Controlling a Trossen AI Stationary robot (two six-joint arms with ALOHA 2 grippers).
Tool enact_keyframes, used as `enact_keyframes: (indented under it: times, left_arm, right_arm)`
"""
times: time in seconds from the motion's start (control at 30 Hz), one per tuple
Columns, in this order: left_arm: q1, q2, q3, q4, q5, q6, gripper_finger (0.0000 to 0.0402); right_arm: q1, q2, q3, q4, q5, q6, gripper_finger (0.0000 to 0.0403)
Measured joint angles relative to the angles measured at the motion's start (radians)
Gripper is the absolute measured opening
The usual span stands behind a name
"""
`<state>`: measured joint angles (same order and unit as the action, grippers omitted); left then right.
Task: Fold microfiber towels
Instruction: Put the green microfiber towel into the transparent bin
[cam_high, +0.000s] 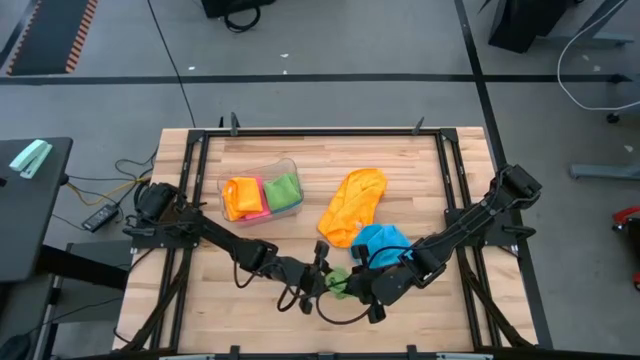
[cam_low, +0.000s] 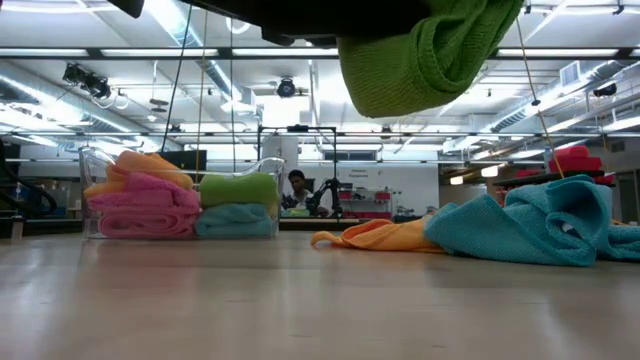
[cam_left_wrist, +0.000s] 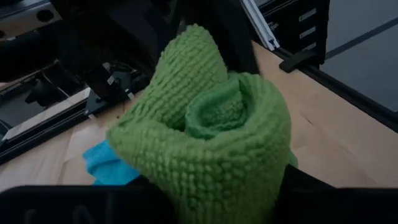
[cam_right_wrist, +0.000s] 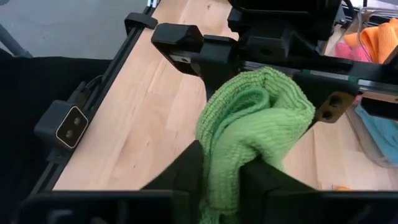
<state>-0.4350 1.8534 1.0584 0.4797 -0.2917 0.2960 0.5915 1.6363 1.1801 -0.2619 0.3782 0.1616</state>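
A green microfiber towel (cam_high: 338, 283) is bunched up between my two grippers, near the table's front edge at the middle. In the low view the green towel (cam_low: 430, 55) hangs clear of the table. My left gripper (cam_high: 323, 275) comes from the left and is shut on it. My right gripper (cam_high: 358, 286) comes from the right and is also shut on it. An orange towel (cam_high: 352, 205) and a sky blue towel (cam_high: 382, 242) lie crumpled on the table behind them. My left gripper (cam_left_wrist: 211, 193) pinches a bunched end of the green towel (cam_left_wrist: 205, 130) between its two fingers, several layers thick. The towel bulges out past the fingers and hides them. It is lifted clear of the table. My right gripper (cam_right_wrist: 221, 177) pinches the towel's other bunched end (cam_right_wrist: 227, 149) between its two fingers (cam_right_wrist: 186, 171), several folds thick. It comes slanting down from the table's right. The towel rises out of the fingers toward my left gripper, clear of the table.
A clear plastic tub (cam_high: 262, 170) at the back left holds folded orange, pink, green and blue towels (cam_low: 180, 195). Black frame rails (cam_high: 200, 160) run along the table's sides and far edge. Bare wood lies at the front left.
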Motion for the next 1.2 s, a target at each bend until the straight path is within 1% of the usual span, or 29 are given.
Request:
enact_keyframes:
  times: [0.07,0.17,0.23,0.33,0.57,0.77,1.0,1.1,1.17,1.2]
  left_arm:
    - [0.000,-0.002,0.000,-0.006,-0.003,-0.002,0.0107]
    - [0.003,-0.036,0.000,-0.068,-0.026,-0.016,0.0094]
    - [0.008,-0.074,0.000,-0.140,-0.046,-0.041,0.0089]
    - [0.024,-0.117,0.000,-0.251,-0.046,-0.111,0.0085]
    - [0.059,-0.171,0.000,-0.533,-0.047,-0.243,0.0085]
    - [0.082,-0.248,-0.001,-0.785,-0.045,-0.364,0.0081]
    - [0.144,-0.346,0.000,-0.981,-0.042,-0.441,0.0083]
    - [0.189,-0.375,0.001,-1.033,-0.018,-0.464,0.0085]
    - [0.223,-0.393,-0.001,-1.088,-0.017,-0.475,0.0083]
    - [0.243,-0.394,0.000,-1.086,-0.017,-0.475,0.0082]
  right_arm:
    - [0.000,0.000,0.000,-0.003,-0.001,0.001,0.0124]
    - [0.002,-0.006,0.002,-0.034,0.011,0.022,0.0162]
    - [0.006,-0.015,0.003,-0.073,0.031,0.042,0.0180]
    - [0.013,-0.017,0.002,-0.110,0.064,0.052,0.0196]
    - [0.013,-0.017,0.002,-0.159,0.078,0.066,0.0202]
    - [0.013,-0.017,0.001,-0.181,0.100,0.090,0.0202]
    - [0.013,-0.016,0.000,-0.187,0.101,0.090,0.0202]
    - [0.013,-0.016,-0.005,-0.189,0.105,0.093,0.0202]
    - [0.013,-0.016,-0.005,-0.189,0.111,0.095,0.0202]
    - [0.013,-0.016,-0.006,-0.186,0.112,0.096,0.0202]
